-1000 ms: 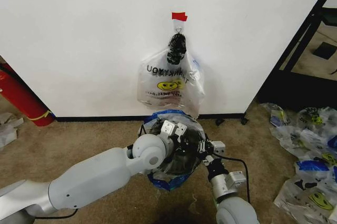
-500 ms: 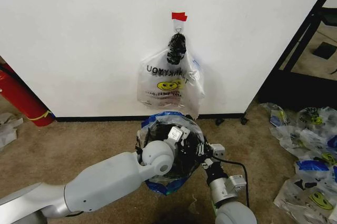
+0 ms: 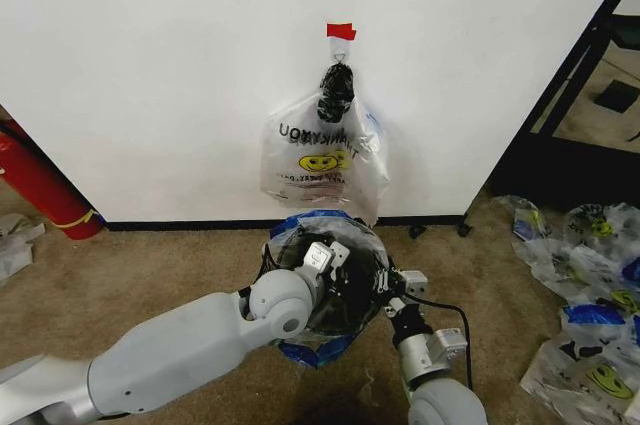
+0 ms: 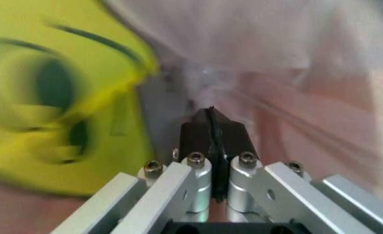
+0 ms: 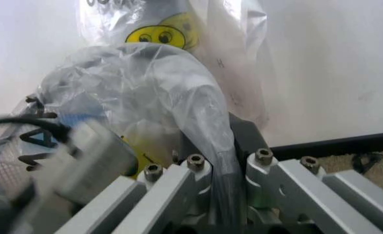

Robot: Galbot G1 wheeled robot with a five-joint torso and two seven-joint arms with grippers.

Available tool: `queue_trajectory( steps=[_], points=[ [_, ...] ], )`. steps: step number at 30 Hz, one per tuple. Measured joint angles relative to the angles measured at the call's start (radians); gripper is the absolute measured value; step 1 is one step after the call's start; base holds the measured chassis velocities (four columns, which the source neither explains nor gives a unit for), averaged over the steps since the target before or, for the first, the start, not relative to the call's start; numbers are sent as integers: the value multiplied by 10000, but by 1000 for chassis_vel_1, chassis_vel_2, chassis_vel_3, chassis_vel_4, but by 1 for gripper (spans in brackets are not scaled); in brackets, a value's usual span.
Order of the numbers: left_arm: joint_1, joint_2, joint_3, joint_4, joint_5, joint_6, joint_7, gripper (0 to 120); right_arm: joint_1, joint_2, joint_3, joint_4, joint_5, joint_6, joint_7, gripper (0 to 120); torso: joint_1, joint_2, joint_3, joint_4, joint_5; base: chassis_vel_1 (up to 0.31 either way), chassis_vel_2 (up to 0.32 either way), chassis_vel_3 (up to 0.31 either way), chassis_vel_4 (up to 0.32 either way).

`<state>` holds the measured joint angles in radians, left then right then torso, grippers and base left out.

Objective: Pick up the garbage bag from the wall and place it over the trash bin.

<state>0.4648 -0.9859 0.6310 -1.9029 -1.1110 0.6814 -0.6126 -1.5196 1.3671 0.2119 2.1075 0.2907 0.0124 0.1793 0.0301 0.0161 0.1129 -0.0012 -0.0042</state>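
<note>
Clear garbage bag (image 3: 325, 290) with blue patches, draped over the trash bin's (image 3: 372, 297) dark round mouth, lower centre of frame, below the white wall (image 3: 150, 75) with black baseboard.

Trash bin (image 3: 352, 290) mostly hidden — garbage bag (image 3: 300, 350) over it.

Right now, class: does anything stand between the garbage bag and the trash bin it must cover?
Nothing visible does. The garbage bag already lies over the trash bin, draped around its mouth. The left gripper is shut and empty inside the opening, and the right gripper is shut on the bag's edge at the rim.
</note>
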Motion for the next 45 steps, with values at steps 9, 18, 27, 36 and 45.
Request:
queue_trajectory(
  steps=[9, 18, 27, 36, 45],
  points=[
    [309, 267, -930, -845, -634, -329, 116, 0, 237, 174, 263, -449, 637, -79, 201, 1, 0, 0, 0, -1, 0, 0, 0, 0, 0],
    [2455, 1588, -4006, -3422, -1141, -1520, 1186, 28, 612, 658, 519, -656, 2446, -702, 881, 1, 0, 0, -1, 5, 0, 0, 0, 0, 0],
    [6375, 1298, -7309, -4873, -430, -3267, 1949, 62, 650, 781, 930, -278, 4327, -1432, 1971, 1, -1, 0, -1, 3, 0, 0, 0, 0, 0],
    [9379, -139, -8486, -4674, 1328, -4335, 2652, 90, 488, 858, 1400, 108, 5397, -1856, 2607, 1, -2, 1, -1, 5, 3, 0, 0, 0, 0],
    [9785, -1243, -8837, -4164, 616, -4474, 2475, 100, 606, 885, 1431, 86, 5501, -1950, 2732, 1, -1, 1, -1, 0, 2, 0, 0, 0, 0]
  ],
)
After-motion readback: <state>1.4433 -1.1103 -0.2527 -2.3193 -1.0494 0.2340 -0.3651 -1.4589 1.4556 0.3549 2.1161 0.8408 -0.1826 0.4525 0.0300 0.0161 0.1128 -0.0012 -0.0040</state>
